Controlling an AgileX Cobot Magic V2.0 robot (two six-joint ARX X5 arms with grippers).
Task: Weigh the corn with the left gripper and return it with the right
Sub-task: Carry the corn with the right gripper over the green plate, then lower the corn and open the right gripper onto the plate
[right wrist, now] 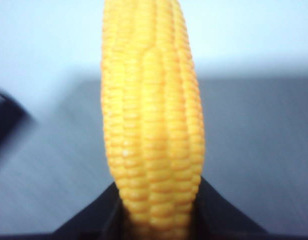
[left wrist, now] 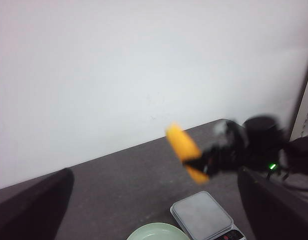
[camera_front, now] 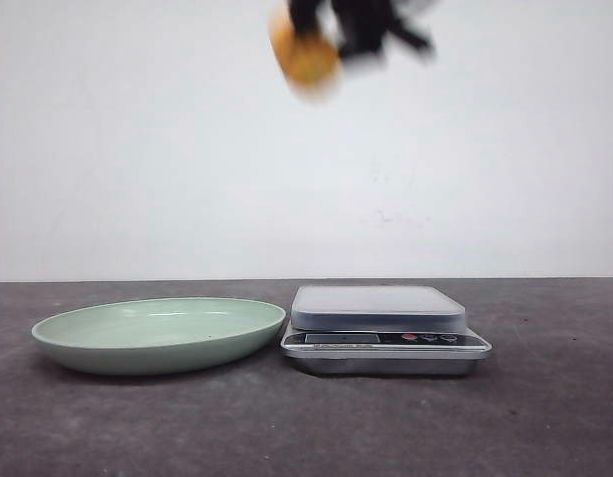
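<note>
1. In the front view the corn (camera_front: pixel 304 58) and the right gripper (camera_front: pixel 331 40) holding it are smeared by motion blur, and the picture's top edge cuts the gripper off.
2. In the left wrist view the same corn (left wrist: pixel 186 152) is blurred; the left gripper's fingers (left wrist: pixel 34 207) show only as dark, edge-cropped shapes.
3. The scale's (camera_front: pixel 383 328) display is too small to read.
4. In the right wrist view the corn (right wrist: pixel 151 120) runs past the top edge and hides the fingers' (right wrist: pixel 89 222) inner faces.
</note>
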